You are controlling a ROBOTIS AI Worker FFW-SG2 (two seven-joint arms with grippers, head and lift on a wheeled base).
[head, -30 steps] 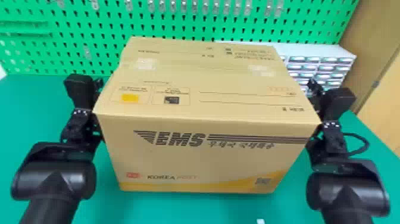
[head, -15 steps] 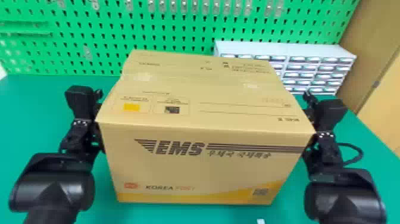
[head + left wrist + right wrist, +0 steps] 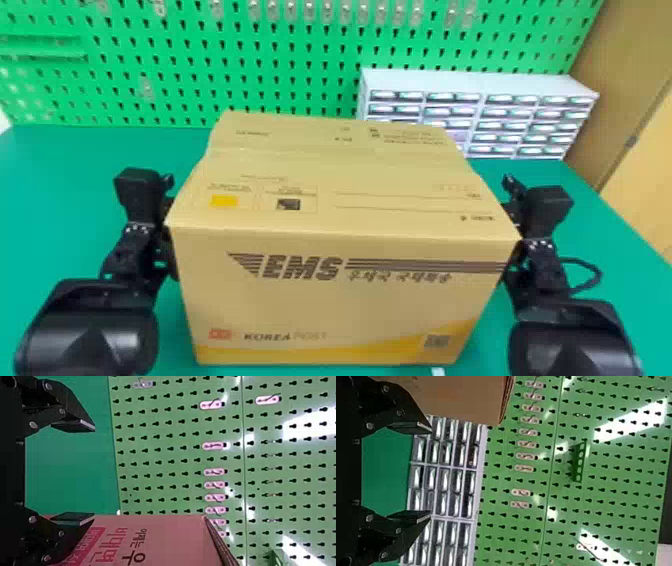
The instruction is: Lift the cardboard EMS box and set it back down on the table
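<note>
Matt cardbd box (image 3: 340,310), smooth tbl (image 3: 70,200), glossy pegbd (image 3: 311,419)

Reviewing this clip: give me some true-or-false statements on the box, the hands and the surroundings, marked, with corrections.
1. The box is between the left hand and the right hand. True.
2. The right hand's fingers are shut together. False: they stand apart.
3. The drawer cabinet stands in front of the box. False: it stands behind, toward the right.
4. The pegboard is green. True.
5. The box's top is wide open. False: it is closed.
</note>
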